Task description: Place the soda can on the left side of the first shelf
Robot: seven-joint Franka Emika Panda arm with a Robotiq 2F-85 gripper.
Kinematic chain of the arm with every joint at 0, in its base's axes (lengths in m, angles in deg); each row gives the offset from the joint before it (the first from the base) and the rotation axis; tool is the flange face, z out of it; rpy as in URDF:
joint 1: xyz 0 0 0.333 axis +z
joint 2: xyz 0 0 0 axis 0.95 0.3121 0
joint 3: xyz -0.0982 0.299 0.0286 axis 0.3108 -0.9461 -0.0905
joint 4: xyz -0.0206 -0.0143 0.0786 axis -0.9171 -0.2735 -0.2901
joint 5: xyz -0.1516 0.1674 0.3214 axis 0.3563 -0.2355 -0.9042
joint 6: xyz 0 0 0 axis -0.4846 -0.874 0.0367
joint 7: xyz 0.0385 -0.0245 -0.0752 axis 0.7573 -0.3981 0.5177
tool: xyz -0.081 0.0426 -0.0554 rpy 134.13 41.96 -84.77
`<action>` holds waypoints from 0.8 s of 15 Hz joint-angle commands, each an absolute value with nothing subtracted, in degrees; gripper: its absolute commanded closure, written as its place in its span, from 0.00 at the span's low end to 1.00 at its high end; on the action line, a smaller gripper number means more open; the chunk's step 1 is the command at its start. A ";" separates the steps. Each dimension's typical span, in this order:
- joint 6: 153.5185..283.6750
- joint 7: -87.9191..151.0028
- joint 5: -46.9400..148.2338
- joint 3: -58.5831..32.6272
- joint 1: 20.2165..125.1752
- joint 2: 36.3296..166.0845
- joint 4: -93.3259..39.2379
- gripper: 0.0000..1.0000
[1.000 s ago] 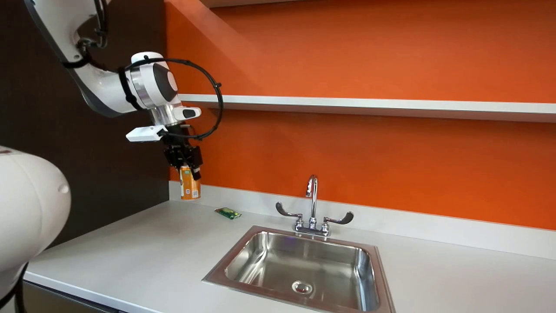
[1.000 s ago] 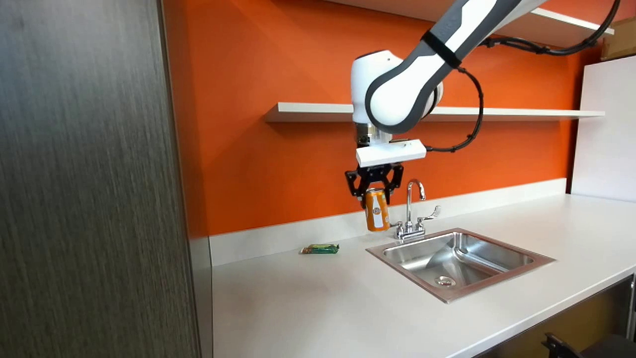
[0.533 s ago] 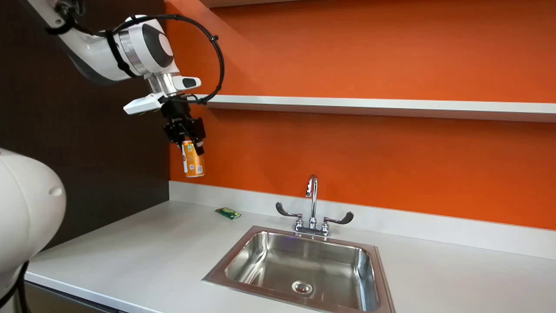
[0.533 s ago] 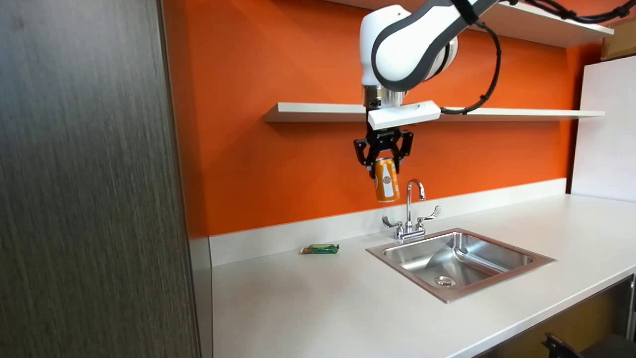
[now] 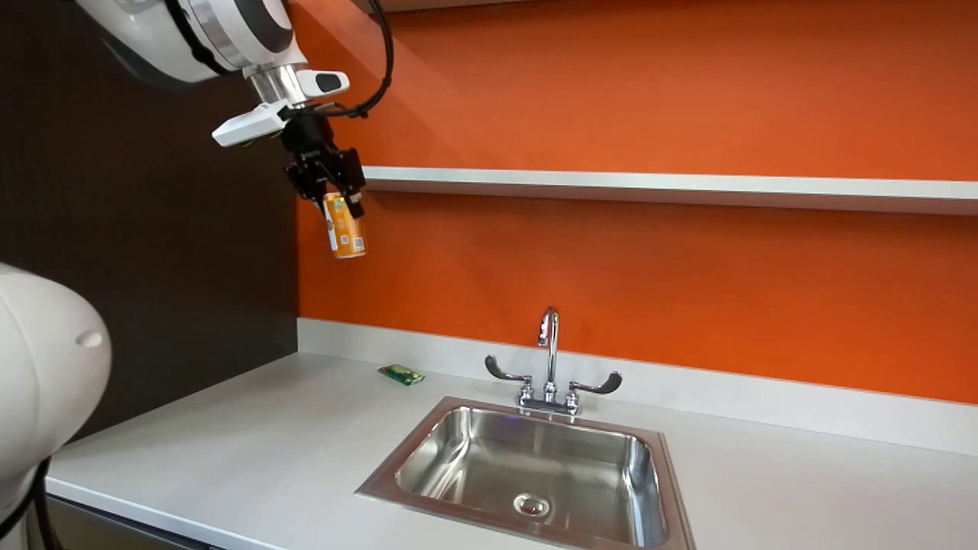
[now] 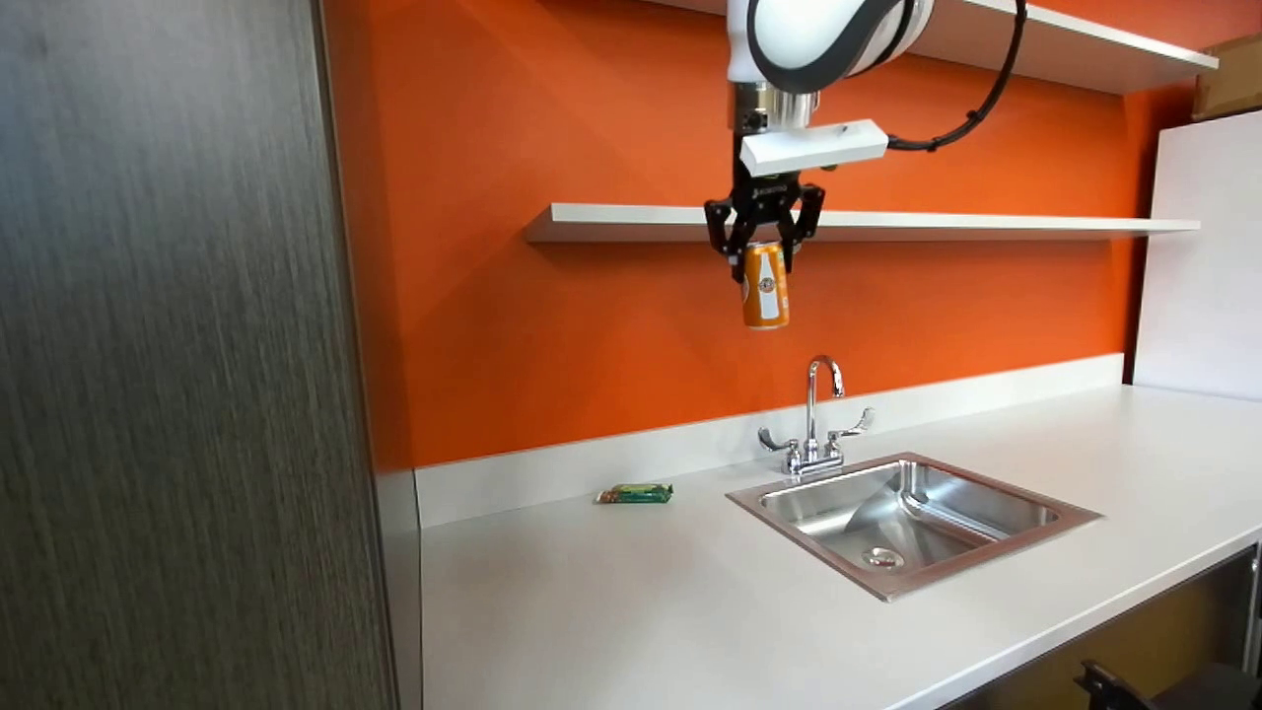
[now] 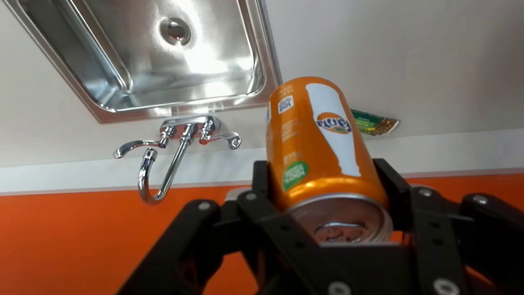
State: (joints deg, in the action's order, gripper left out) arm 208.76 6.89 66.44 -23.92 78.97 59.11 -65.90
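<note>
- The black hand (image 6: 763,264) is clamped on an orange soda can (image 7: 327,143), holding it from both sides near its top.
- The can, lettered Fanta, hangs in the air, slightly tilted; the wrist view shows its pull tab (image 7: 337,232) at the end nearest the hand. What the can holds cannot be told.
- In both exterior views it appears lower than the long white shelf (image 5: 649,182).
- Below, on the pale surface (image 5: 252,443), lies a small green packet (image 5: 401,374), near the back.
- A steel sink (image 5: 550,443) is set into the surface, its round drain (image 5: 531,504) visible at the bottom; a chrome tap (image 5: 552,363) stands behind it.
- Since half a second ago, hand and can have risen; the packet lies where it was.
</note>
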 commanded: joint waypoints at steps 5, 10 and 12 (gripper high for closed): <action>207.43 13.83 64.29 -24.05 74.69 55.64 -57.28 0.62; 208.04 20.81 64.42 -21.97 72.70 56.63 -50.58 0.62; 208.62 22.91 64.48 -21.69 72.46 57.89 -47.93 0.62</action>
State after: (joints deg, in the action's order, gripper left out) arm 208.79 18.34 65.53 -21.45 73.85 55.69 -53.18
